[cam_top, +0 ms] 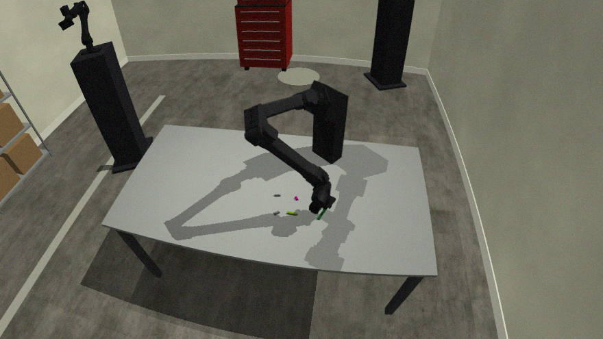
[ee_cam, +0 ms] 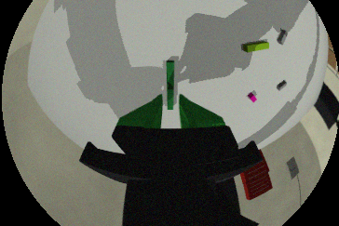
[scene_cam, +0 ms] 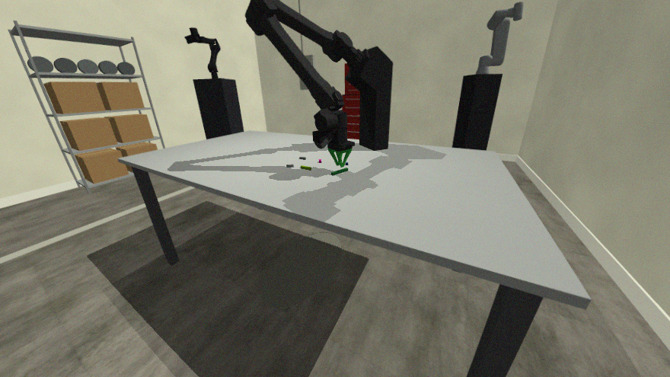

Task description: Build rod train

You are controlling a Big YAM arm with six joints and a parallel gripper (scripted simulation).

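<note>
The arm is reaching down over the middle of the table [cam_top: 186,153], with the gripper [scene_cam: 339,159] pointing straight down at the green rod [scene_cam: 339,171]. That rod is lying flat on the table and running from under the fingers towards the near edge.

In the wrist view the claw is standing narrowly spread, straddling the rod's far end. A thin strip of pale table is showing on each side of the rod between the fingers, so they are probably guarding it rather than pinching it. Nothing appears to be gripped.

Green counts 8, so the train is needing the blue rod of 1. A small dark blue speck [scene_cam: 347,161] is sitting just right of the gripper in the exterior view and is probably that rod. It is too small to be sure.

The loose straddle looks chosen to steer the long rod's end into line with the small one.

The other rods are lying apart to the left:
- The lime rod [cam_top: 291,214] is the nearest of them to the green rod.
- The magenta rod [cam_top: 296,197] is lying farther back.
- 2 grey rods [cam_top: 277,194] [cam_top: 276,212] are lying farther left.

The lime rod's gap to the train will be needing watching.
</note>
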